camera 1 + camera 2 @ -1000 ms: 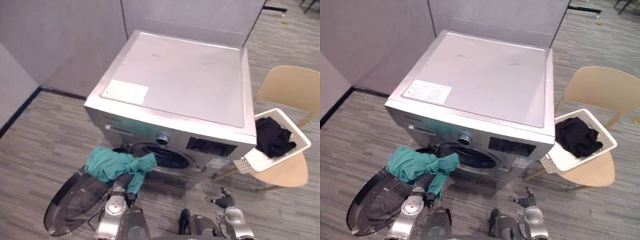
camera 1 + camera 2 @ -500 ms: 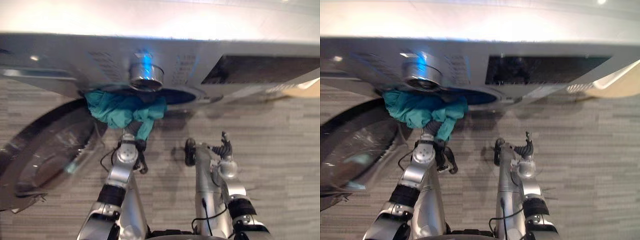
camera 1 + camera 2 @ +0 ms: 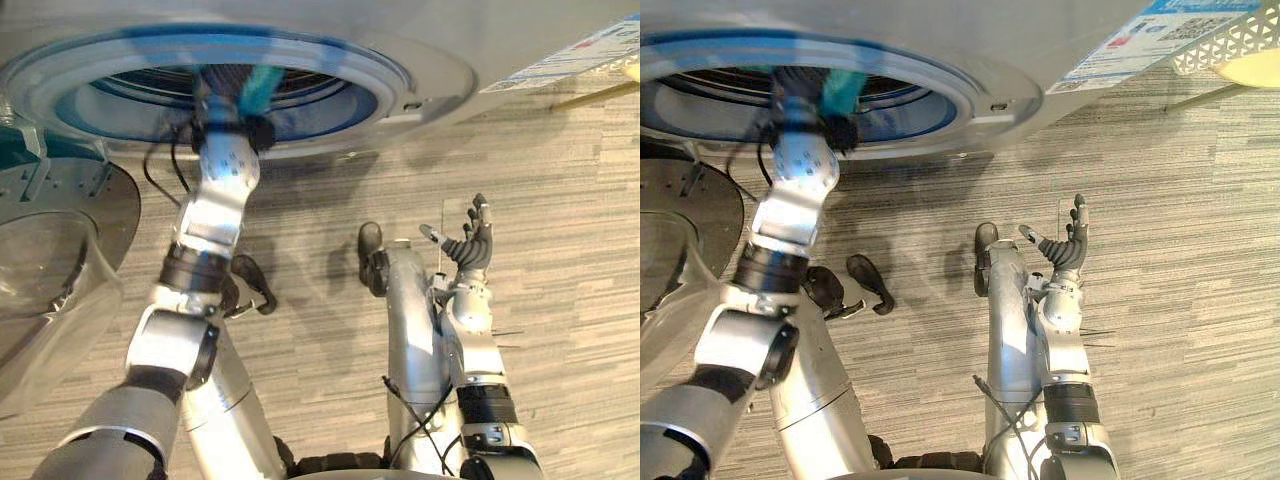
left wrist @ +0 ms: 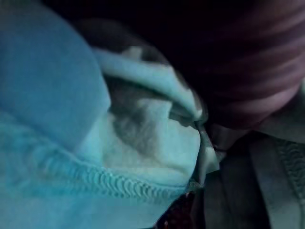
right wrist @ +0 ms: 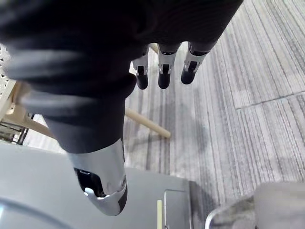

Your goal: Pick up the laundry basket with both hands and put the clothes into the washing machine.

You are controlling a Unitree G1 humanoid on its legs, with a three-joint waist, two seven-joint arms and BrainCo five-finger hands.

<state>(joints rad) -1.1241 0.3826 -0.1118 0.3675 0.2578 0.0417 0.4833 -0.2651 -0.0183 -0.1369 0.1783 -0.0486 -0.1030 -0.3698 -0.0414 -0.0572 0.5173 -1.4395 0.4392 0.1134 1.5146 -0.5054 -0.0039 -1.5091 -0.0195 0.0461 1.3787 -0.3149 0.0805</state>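
Left hand (image 3: 226, 85), teal cloth (image 3: 262, 82) inside washing machine (image 3: 420, 75) drum; right hand (image 3: 468, 243) empty.

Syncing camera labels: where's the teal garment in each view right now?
Left eye view: teal garment at the top, inside the drum opening, beside the left hand.
Right eye view: same spot, upper left.
Left wrist view: very close, beside the hand's dark ribbed cover.
Right wrist view: faces the floor past the right hand.
Shared landmark: the drum opening's rim, both eye views.

The left hand (image 3: 226, 82) is mostly hidden inside the drum (image 3: 135, 88) (seemingly behind teal cloth (image 3: 262, 84)).
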